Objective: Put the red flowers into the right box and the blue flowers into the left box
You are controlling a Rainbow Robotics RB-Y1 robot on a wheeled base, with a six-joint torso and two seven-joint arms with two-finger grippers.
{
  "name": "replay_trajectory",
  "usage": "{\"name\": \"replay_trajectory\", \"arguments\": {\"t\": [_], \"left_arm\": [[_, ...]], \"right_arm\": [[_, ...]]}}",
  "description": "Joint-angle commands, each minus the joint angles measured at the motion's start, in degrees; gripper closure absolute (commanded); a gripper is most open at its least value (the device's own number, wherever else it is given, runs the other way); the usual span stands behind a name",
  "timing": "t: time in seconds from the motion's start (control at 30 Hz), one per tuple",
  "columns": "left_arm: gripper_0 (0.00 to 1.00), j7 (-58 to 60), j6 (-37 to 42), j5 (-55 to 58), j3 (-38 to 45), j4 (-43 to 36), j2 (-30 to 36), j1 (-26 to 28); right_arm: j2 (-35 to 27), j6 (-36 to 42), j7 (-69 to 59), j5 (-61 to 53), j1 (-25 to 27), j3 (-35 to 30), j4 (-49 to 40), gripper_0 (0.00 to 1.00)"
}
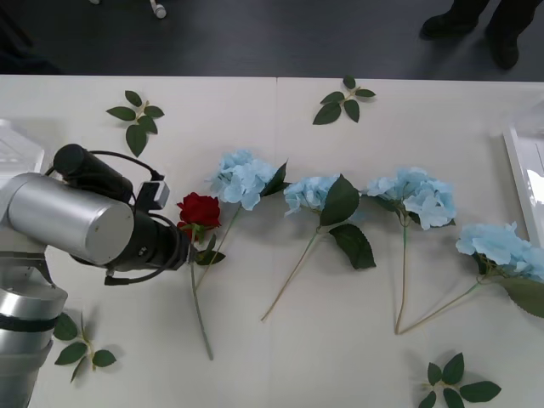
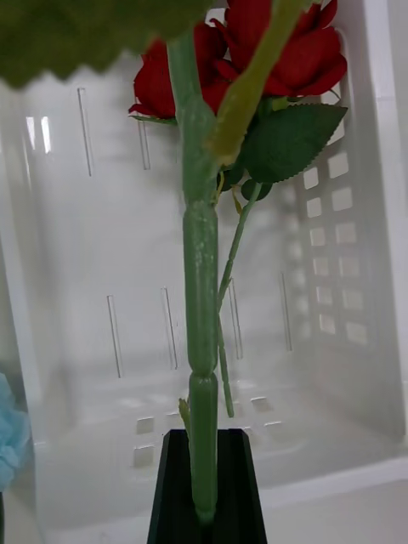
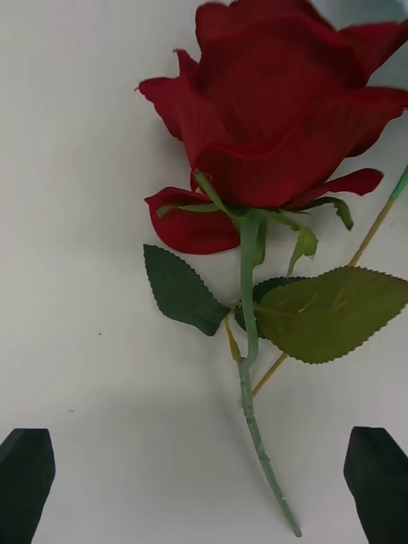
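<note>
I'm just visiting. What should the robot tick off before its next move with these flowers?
1. Left gripper open: ok, fingers wide apart.
2. Table rose lined up: ok, its stem lies between those fingers.
3. Right gripper shut on the held rose: ok.
4. Held rose over the right box: ok.
5. Blue flowers sorted: not ok, four lie on the table.
6. Room in the left box: cannot tell, just a corner shows.
</note>
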Motion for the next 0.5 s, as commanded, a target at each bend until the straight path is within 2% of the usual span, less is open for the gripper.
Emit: {"name": "replay_trajectory", "arguments": {"t": [0.03,0.2,0.5], "left_arm": [[0.00,1.33,0.03,-1.12,-2.11,3.63,0.42,-3.72],[0.00,1.33,-0.85,-1.64,-4.13,9.08,0.24,-6.45],[0.00,0.45,-5.15,-3.14,-4.30,16.73,-2.40,-8.29]], "right_arm": [[-0.35,-4.91,-2.01,0.77,-0.28,1.63,2.12,1.00],[1.32,-8.87,-1.57,2.18,-1.51,5.23,3.79,1.00],[5.89,-9.75,-1.65,8.42,-4.58,6.99,5.11,1.00]]}}
